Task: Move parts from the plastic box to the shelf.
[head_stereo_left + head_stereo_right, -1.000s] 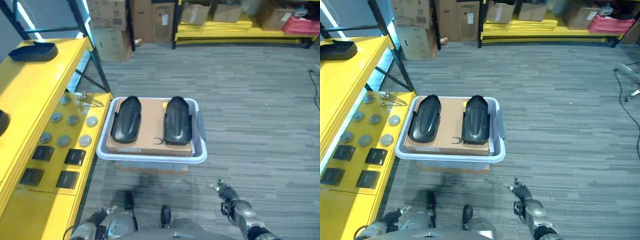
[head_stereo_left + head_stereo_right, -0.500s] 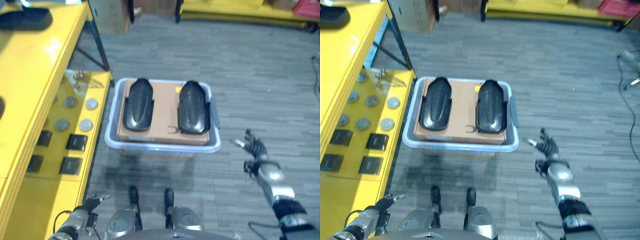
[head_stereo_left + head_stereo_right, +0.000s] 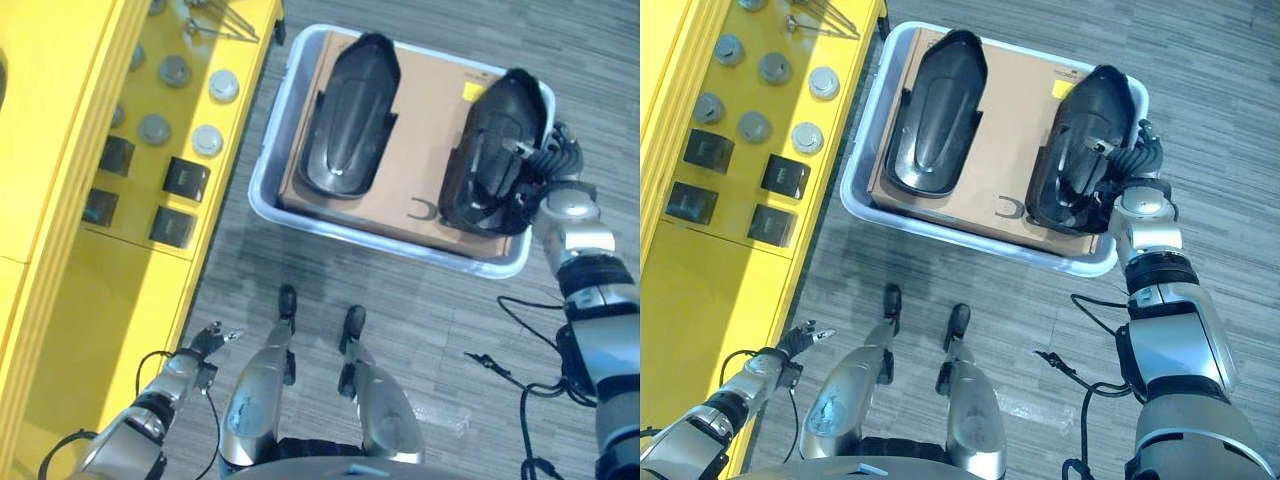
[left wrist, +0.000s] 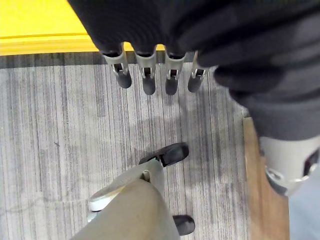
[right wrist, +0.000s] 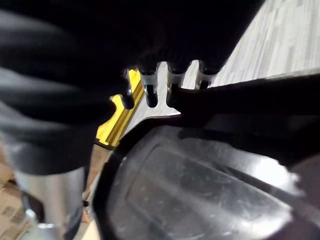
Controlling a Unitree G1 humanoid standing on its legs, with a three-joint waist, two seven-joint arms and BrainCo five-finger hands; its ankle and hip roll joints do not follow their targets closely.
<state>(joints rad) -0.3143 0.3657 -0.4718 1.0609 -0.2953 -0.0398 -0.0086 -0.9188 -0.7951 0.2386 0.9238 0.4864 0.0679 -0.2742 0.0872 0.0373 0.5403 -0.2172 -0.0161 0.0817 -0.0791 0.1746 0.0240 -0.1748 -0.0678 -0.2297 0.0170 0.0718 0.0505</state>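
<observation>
right hand [image 3: 1127, 172] fingertips hidden behind black part [image 3: 1083, 150], yellow shelf [image 3: 60, 150] cut off at frame edge

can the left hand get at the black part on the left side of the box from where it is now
Probably not as things stand. The left hand hangs low beside the yellow shelf, fingers relaxed, well short of the plastic box. Nothing blocks the left black part; the arm would need to come up and across.

Grey striped carpet floor [image 3: 420, 310] covers the room. Along the left runs a glossy yellow shelf [image 3: 60, 330], catching bright light, with round grey discs [image 3: 207, 140] and dark square blocks [image 3: 187, 178] on it.
</observation>
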